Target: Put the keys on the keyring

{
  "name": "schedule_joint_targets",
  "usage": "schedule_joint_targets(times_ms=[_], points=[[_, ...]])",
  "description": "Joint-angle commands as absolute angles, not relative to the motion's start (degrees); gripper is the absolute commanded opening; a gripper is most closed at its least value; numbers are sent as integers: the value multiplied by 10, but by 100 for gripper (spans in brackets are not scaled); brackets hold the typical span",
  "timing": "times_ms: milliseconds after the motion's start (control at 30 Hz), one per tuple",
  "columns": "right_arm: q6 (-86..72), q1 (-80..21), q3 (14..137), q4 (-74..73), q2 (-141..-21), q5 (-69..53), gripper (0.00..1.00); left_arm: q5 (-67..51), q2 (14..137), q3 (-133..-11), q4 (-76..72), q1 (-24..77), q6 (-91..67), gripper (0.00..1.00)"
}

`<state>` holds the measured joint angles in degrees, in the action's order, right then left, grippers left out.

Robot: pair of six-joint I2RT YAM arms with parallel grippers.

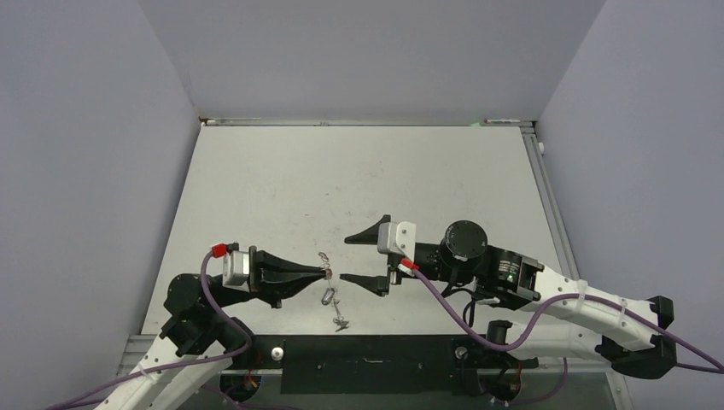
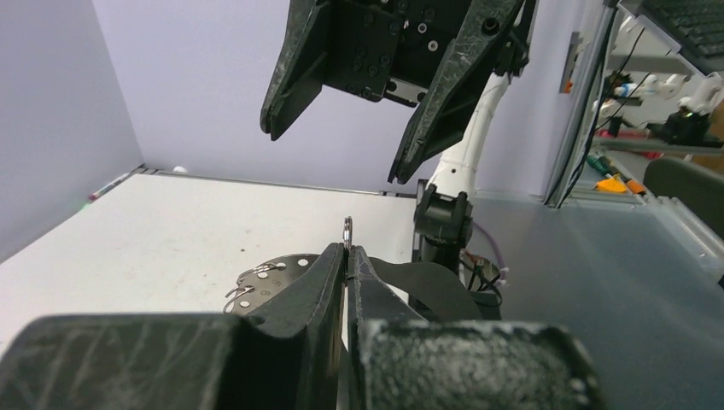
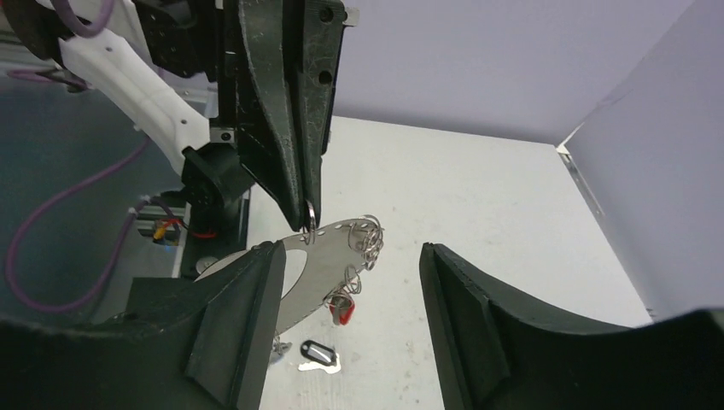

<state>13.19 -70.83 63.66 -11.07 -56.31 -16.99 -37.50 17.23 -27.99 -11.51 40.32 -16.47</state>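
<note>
1. Left gripper [image 2: 346,254] is pressed together, pinching a small wire loop [image 3: 312,225] on the rim of the large, thin, silvery-grey metal keyring [image 3: 329,256] and holding it above the white table [image 1: 282,188].
2. Right gripper [image 1: 344,259] is spread wide and empty, its fingers facing the ring from just beside it.
3. From the pinch the keyring hangs tilted, with small wire loops along its rim and a red tag [image 3: 341,312] beneath.
4. Below it the keys [image 3: 318,353], a tiny bunch with a dark oval loop, lie on the table near its front edge.
</note>
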Motion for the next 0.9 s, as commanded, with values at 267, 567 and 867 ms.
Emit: schedule_joint_targets(times_ms=[267, 567, 867], points=[[9, -689, 546, 139, -565, -314, 44, -366, 171, -201, -462, 404, -362, 0], [-13, -686, 539, 172, -570, -338, 37, -365, 176, -200, -467, 404, -363, 0], [-24, -686, 541, 188, -588, -352, 32, -365, 180, -201, -468, 403, -360, 0]])
